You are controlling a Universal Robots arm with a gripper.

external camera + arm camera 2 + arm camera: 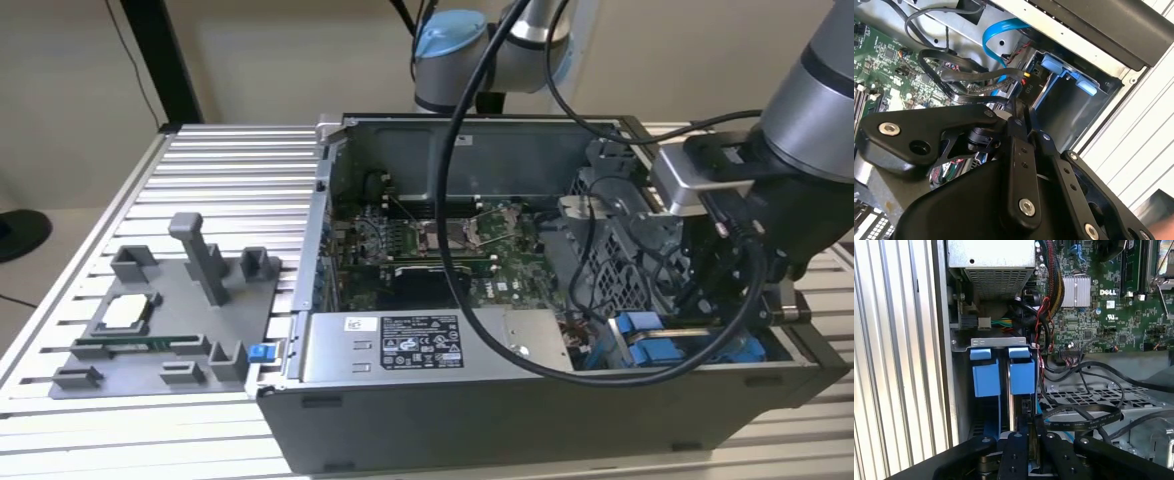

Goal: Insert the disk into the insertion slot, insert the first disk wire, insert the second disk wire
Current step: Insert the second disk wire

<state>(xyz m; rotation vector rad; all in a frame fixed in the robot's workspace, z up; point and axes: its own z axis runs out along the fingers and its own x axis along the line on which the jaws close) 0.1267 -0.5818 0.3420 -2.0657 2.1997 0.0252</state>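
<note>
The insertion slot (999, 343) sits at the open computer case's corner, at the exterior view's lower right (625, 345). The disk (1015, 407) stands on edge inside it, and its blue carrier tab (1022, 377) faces the slot's mouth. The bay beside it is empty. My gripper (1031, 434) hovers right over the disk's edge, its black fingers (1016, 150) drawn together on the plug of a flat black wire (1089, 412). In the second wrist view the fingertips meet at a black connector (1026, 91) beside the blue tabs (1056, 65).
A silver power supply box (400, 345) lies along the case's front wall. Loose black and blue cables (996, 42) hang over the motherboard (1109, 305). A grey fixture tray (174, 320) rests on the ribbed table (227, 170) at the exterior view's left.
</note>
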